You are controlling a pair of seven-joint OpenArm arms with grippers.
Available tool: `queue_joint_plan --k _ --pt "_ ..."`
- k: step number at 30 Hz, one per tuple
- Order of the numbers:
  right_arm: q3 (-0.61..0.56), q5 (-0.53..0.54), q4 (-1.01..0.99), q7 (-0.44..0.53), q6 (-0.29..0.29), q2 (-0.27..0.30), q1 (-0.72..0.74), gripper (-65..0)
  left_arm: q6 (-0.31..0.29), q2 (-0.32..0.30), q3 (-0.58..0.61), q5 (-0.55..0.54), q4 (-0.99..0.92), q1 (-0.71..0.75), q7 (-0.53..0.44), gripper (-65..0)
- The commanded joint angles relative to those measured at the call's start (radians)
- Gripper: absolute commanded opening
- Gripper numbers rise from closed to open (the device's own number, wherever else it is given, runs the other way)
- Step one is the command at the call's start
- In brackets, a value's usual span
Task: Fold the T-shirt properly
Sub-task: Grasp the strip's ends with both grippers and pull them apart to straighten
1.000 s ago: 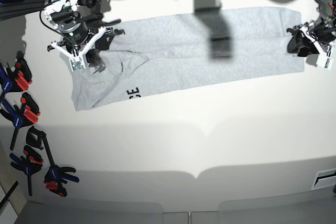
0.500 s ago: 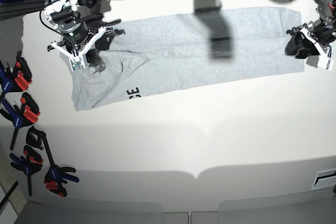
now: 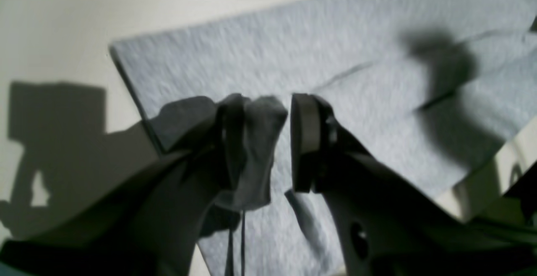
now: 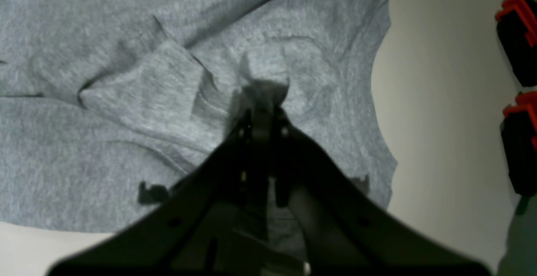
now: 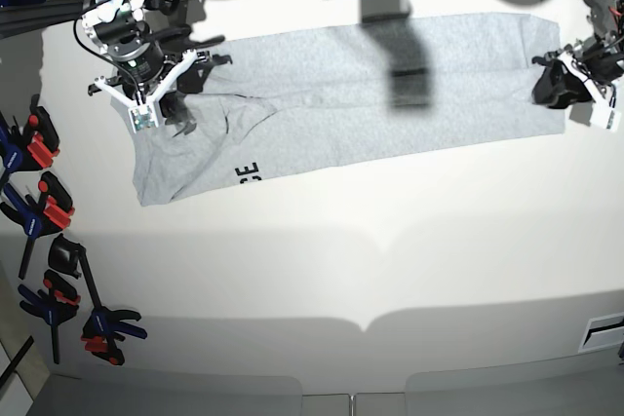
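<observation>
One grey T-shirt (image 5: 341, 94) lies lengthwise on the white table (image 5: 341, 260).

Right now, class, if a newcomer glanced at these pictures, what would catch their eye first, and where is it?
The long grey T-shirt, folded into a strip across the far half of the white table, stands out first. A gripper works at each end: the right gripper is pinched shut on fabric, and the left gripper has cloth between its fingers. Red, blue and black clamps line the table's left edge.
</observation>
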Motion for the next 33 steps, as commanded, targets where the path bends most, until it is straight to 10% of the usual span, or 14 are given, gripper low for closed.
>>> queue_joint_plan --k 1,14,25,33 --pt "0.005 0.007 0.018 0.023 -0.011 0.01 0.006 -65.0 -0.007 -0.022 -0.006 -0.023 0.016 -0.005 -0.018 -48.1" --pt "0.005 0.007 0.018 0.023 -0.011 0.01 0.006 -65.0 -0.007 0.006 -0.006 -0.023 0.016 -0.005 -0.005 -48.5" --pt "0.005 0.006 0.018 0.023 -0.011 0.01 0.006 -65.0 -0.007 0.055 -0.006 -0.027 0.017 -0.005 0.061 -65.0" --pt "0.005 0.006 0.018 0.022 -0.011 0.01 0.005 -65.0 -0.007 0.055 -0.006 -0.381 0.017 -0.005 0.396 -65.0"
